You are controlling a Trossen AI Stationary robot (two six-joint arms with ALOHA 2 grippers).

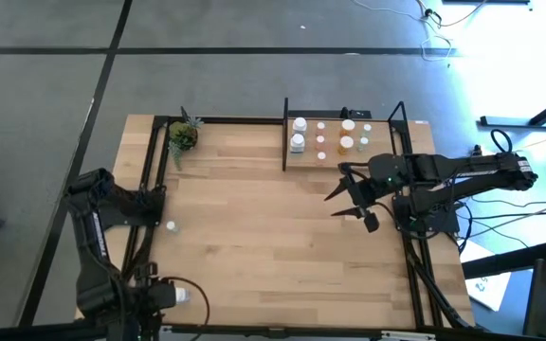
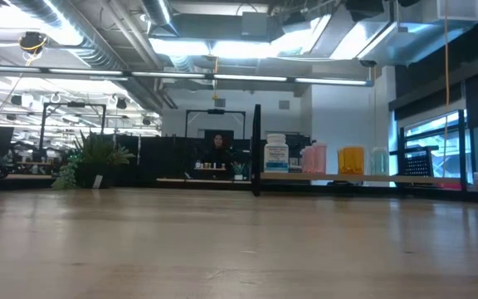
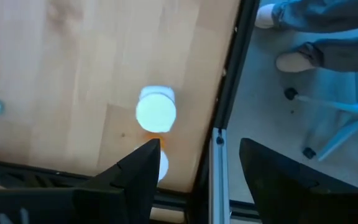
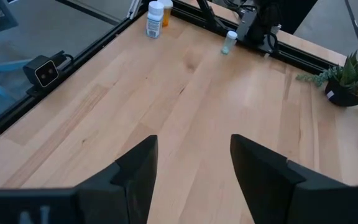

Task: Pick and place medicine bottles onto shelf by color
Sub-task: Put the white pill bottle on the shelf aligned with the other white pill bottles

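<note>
Left gripper (image 3: pixel 197 180): hanging over the near-left corner of the light wooden tabletop (image 1: pixel 254 227); two dark fingers standing apart, nothing between them but table edge and floor; holding nothing.

Just ahead of those fingers, two medicine bottles standing close together on the tabletop: one orange cylindrical bottle with a white cap (image 3: pixel 156 112), half hidden behind a finger; one more white-topped bottle (image 3: pixel 161 165), with a white body.

A little farther along the left side, well apart from that pair: one tiny pale green bottle (image 1: pixel 171 225), upright, alone on the wood; so three bottles counted off the shelf.

At the far-left corner: one small green potted plant (image 1: pixel 184 135).

Right of centre along the far edge: one shelf of light wooden board with thin black metal posts (image 1: pixel 333 159); about nine caps counted on it from above, exact number hard to tell; two large white bottles (image 1: pixel 298 124) at its left end, one behind the other; then, seen from table height, pink bottles (image 2: pixel 314 158), orange bottles (image 2: pixel 351 159), pale green bottles (image 2: pixel 378 159), grouped by colour in that order.

Right gripper (image 1: pixel 349 201): raised above the tabletop just in front of the shelf; two fingers spread wide, nothing gripped; bare wood between them in the right wrist view.
</note>
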